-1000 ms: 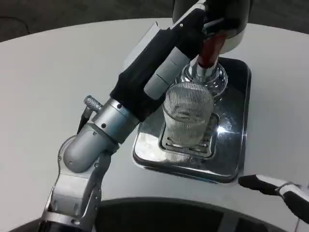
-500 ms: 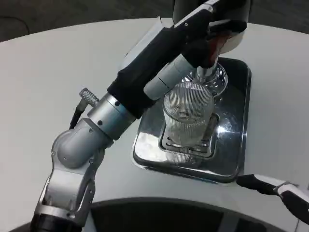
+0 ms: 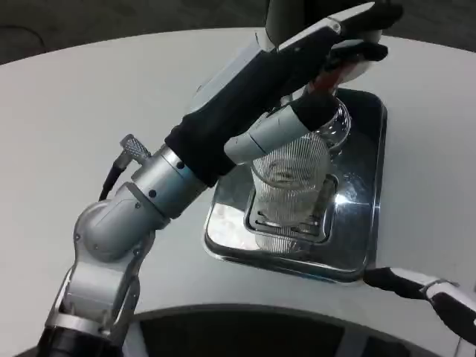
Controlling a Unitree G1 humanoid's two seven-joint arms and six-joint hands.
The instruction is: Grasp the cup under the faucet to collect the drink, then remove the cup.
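My left hand (image 3: 327, 44) now lies over the top of the faucet (image 3: 327, 89), its white back turned up toward the camera and its dark fingertips (image 3: 375, 15) reaching past the dispenser head; compared with a second ago, my left forearm has shifted and turned a little, so that the hand reaches farther across the tap at about the same height, and more of the red part of the tap is covered. Whether the fingers actually press or clasp the lever beneath them I cannot tell, since the back of the hand hides the contact. The ribbed glass cup (image 3: 288, 186) has not shifted: it stands upright on the slotted grate in the middle of the chrome drip tray (image 3: 368, 223), directly below the spout, and neither hand touches it. It looks clear; I cannot make out any liquid level inside it. My right hand (image 3: 439, 297) waits at the near right edge of the tray, fingers extended and holding nothing, much as it did before. I judge that the filling step is in progress or just beginning, with the left hand working the tap, and that grasping and withdrawing the cup remain to be done.
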